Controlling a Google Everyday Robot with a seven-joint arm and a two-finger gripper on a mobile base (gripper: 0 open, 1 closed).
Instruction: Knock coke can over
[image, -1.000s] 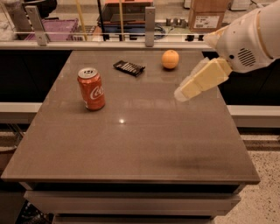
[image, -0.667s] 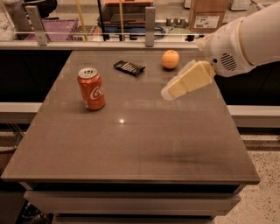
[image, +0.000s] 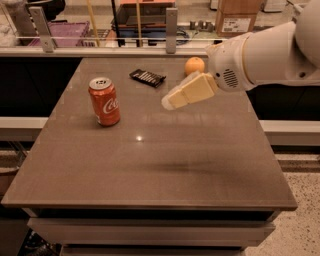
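The coke can (image: 104, 101) stands upright on the left part of the brown table (image: 150, 165). It is red-orange with white script and a silver top. My gripper (image: 170, 101) hangs above the table's middle, to the right of the can and well apart from it. Its cream fingers point left toward the can. The white arm (image: 265, 55) comes in from the upper right.
A round orange fruit (image: 194, 65) sits at the back of the table, just behind my gripper. A flat black ribbed packet (image: 147, 77) lies at the back centre. A railing and shelves with boxes stand beyond the table's far edge.
My gripper has moved left across the table, toward the can. The can, fruit and packet have not moved.
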